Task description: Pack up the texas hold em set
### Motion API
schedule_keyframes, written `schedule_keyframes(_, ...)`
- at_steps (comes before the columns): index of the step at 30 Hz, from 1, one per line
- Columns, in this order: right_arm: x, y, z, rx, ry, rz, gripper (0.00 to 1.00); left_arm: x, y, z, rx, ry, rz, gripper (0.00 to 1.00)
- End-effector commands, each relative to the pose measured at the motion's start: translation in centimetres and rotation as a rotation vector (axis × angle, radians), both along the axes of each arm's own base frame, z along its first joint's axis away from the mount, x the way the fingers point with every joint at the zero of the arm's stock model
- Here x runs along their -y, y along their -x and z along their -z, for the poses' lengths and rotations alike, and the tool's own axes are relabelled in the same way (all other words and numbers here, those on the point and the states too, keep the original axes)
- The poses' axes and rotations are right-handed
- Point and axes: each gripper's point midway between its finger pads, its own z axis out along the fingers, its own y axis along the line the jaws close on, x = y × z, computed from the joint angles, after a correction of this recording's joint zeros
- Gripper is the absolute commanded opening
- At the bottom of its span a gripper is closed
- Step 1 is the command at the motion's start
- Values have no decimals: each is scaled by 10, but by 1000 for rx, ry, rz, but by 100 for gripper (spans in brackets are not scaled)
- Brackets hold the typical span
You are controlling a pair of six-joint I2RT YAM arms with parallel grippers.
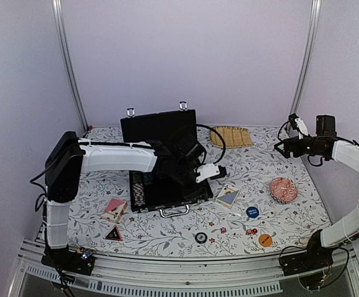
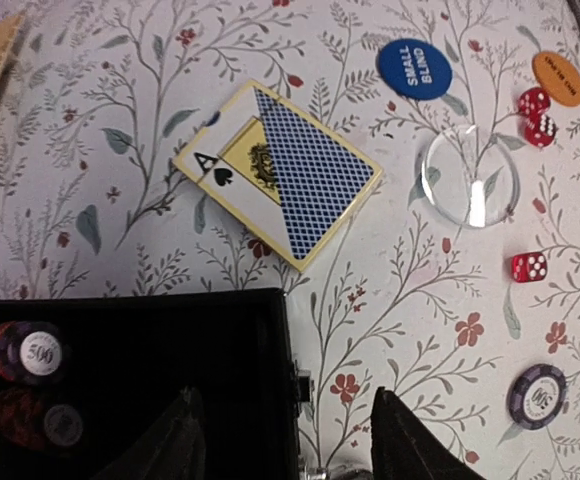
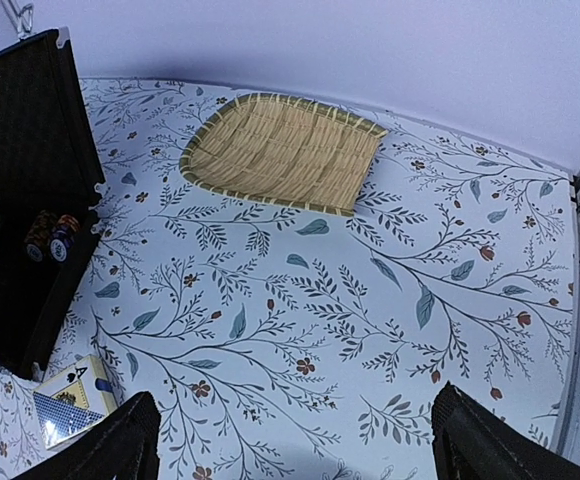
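Left gripper [image 2: 285, 400] hung mid-frame over the right edge of the open briefcase [image 1: 158, 127], fingers spread, empty. Right gripper [image 3: 295, 400] sat at far right, spread wide, gripping nothing.

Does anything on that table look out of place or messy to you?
Yes: the black case stands open, yet pieces lie scattered outside it: a card deck, red dice, a blue disc, an orange disc and a lone chip.

Floral-print white table [image 1: 167, 238]: open black rectangular briefcase [image 1: 155, 127], woven straw mat [image 1: 231, 135], red patterned round dish [image 1: 283, 189], blue-backed card deck [image 1: 228, 197], round blue disc [image 1: 252, 212], small red dice [image 1: 252, 232].
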Motion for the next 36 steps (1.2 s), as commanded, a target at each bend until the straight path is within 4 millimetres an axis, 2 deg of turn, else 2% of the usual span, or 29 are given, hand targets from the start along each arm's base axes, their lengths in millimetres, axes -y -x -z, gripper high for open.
schedule_keyframes(1, -4, 3, 1, 0, -17, -30, 95, -22, -13, -83, 116, 97, -200, 58)
schedule_keyframes(3, -5, 3, 0, 1, -23, -36, 95, -43, -17, -97, 137, 108, -314, 60)
schedule_keyframes(7, -7, 3, 0, -1, -31, -41, 95, -95, -15, -113, 145, 99, -510, 63)
schedule_keyframes(11, -7, 2, -1, 1, -27, -43, 95, -166, -20, -117, 148, 50, -775, 71)
schedule_keyframes(13, -6, 1, 0, 2, -21, -44, 95, -201, -25, -114, 125, 27, -899, 73)
schedule_keyframes(16, -8, 2, 0, 2, -20, -52, 95, -246, -29, -99, 55, 12, -1051, 77)
schedule_keyframes(20, -10, 4, 0, 1, -22, -68, 95, -293, -34, -76, -46, 22, -1211, 79)
schedule_keyframes(23, -12, 6, -1, 2, -28, -81, 95, -314, -32, -56, -119, 13, -1282, 81)
schedule_keyframes(27, -12, 5, 3, -9, -32, -82, 95, -327, -23, -35, -184, -47, -1304, 83)
schedule_keyframes(30, -14, 5, 8, -27, -44, -89, 94, -325, -16, -25, -232, -70, -1301, 84)
schedule_keyframes(31, -15, 4, 9, -30, -46, -92, 94, -323, -14, -22, -254, -72, -1296, 88)
schedule_keyframes(32, -16, 4, 11, -35, -47, -95, 94, -322, -11, -18, -274, -80, -1297, 95)
schedule_keyframes(36, -18, 3, 14, -44, -37, -101, 94, -329, 5, 7, -352, -196, -1324, 95)
